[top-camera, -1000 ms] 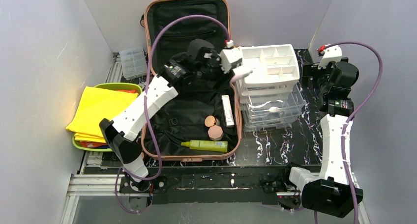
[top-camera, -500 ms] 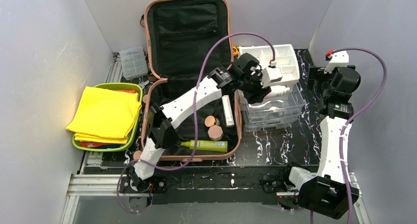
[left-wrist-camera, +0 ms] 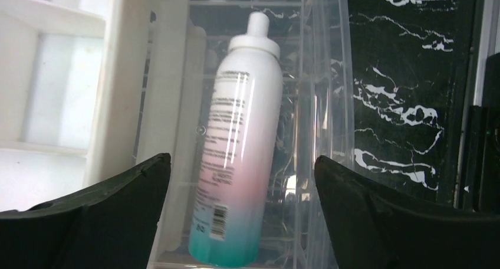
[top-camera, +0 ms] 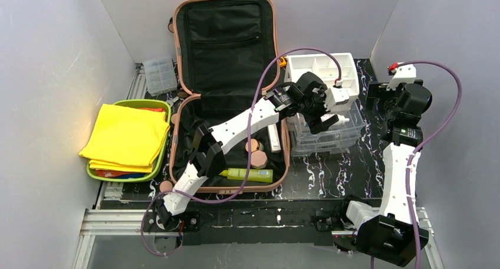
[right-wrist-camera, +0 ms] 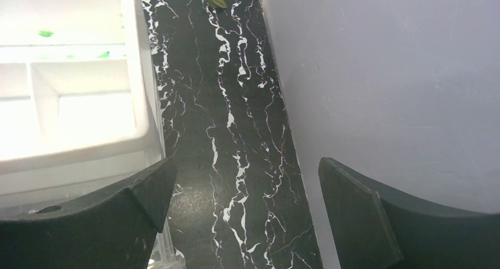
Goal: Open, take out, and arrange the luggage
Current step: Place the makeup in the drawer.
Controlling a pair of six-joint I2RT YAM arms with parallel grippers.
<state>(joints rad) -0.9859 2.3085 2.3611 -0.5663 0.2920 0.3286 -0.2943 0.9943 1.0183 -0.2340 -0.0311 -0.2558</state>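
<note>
Luggage [top-camera: 224, 39] lies open left of the left gripper [left-wrist-camera: 242, 163], whose fingers [left-wrist-camera: 88, 222] are apart over a white bottle [left-wrist-camera: 239, 98] in a clear drawer [left-wrist-camera: 321, 74]. The right gripper [right-wrist-camera: 244, 169] is wide apart too.

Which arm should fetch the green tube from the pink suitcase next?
Likely left: the left end effector, open, hovers beside the pink hard-shell suitcase containing the yellow-green tube; the right end effector is beyond the white drawer organizer.
</note>
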